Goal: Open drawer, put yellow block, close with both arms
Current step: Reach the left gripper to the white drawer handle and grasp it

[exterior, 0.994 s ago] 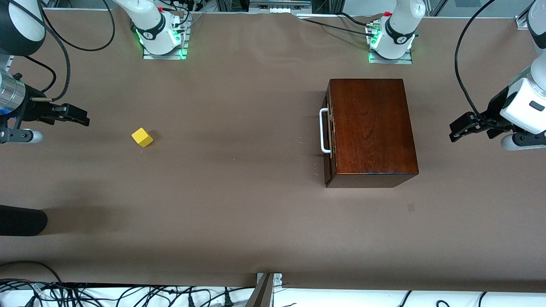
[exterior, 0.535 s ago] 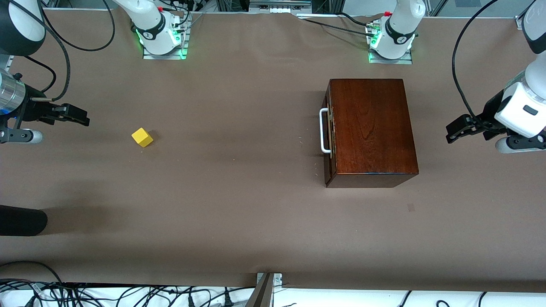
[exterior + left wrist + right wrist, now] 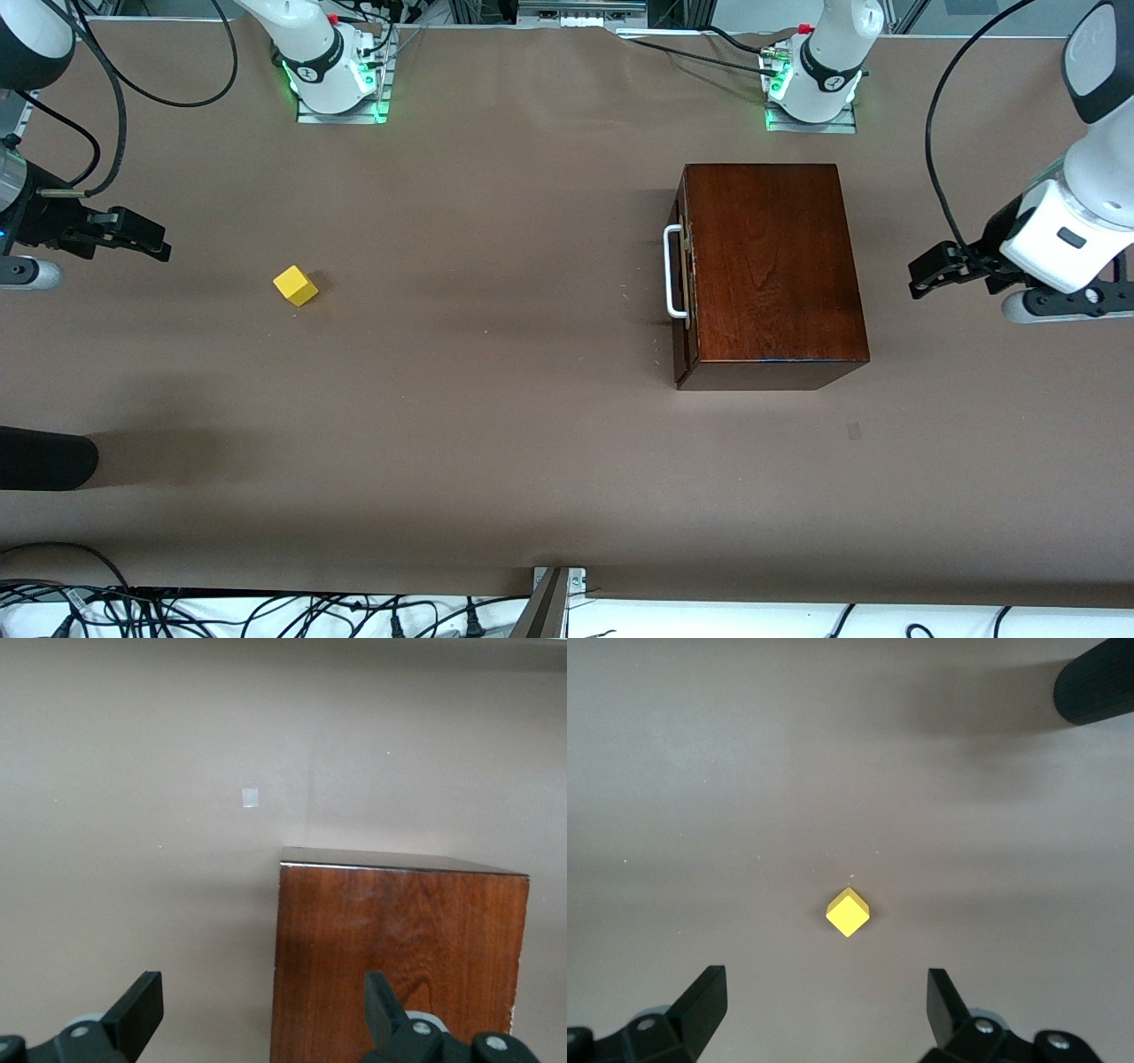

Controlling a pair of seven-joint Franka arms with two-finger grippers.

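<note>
Looking down from the front view, a brown-covered table [image 3: 496, 425] holds a dark wooden box [image 3: 771, 266] toward the left arm's end, its drawer [image 3: 680, 266] shut, with the white handle [image 3: 673, 270] on the face turned toward 9 o'clock. The yellow block [image 3: 295, 285] sits alone on the table toward the right arm's end, well apart from the box. The left gripper [image 3: 921, 276] hangs at 3 o'clock of the box, over bare table, jaws spread and empty. The right gripper [image 3: 151, 241] hangs at about 10 o'clock of the block, jaws spread and empty.

From the left wrist view, the left gripper's [image 3: 263, 1010] two black fingers [image 3: 137, 1010] stand wide apart, with the wooden box [image 3: 399, 939] ahead of them, untouched.

From the right wrist view, the right gripper [image 3: 828, 1005] frames the yellow block [image 3: 848, 912] between widely spread fingers [image 3: 704, 1001], clear of it.
</note>
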